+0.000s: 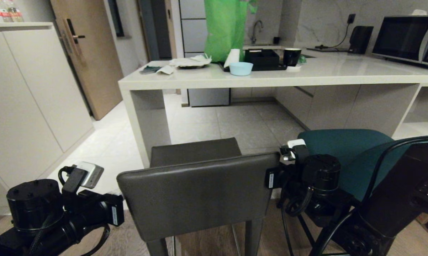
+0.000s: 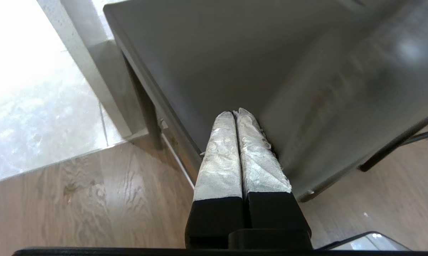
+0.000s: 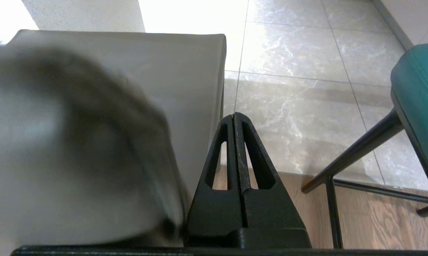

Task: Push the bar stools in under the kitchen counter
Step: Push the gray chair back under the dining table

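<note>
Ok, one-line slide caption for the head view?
Both arms flank the grey stool, teal stool beside it, both short of the kitchen counter.

No readable text; microwave [image 1: 407,40] keypad and bottle [image 1: 2,13] labels too small.

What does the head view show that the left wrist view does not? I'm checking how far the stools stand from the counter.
Only the head view: the pale cream stone-look counter with open floor beneath it, the teal padded stool, and the right gripper between the stools.

Only the left wrist view: the left gripper's fingers, shut, tips at the stool's backrest.

Both: the dark grey leather boxy stool, not yet under the counter.
</note>
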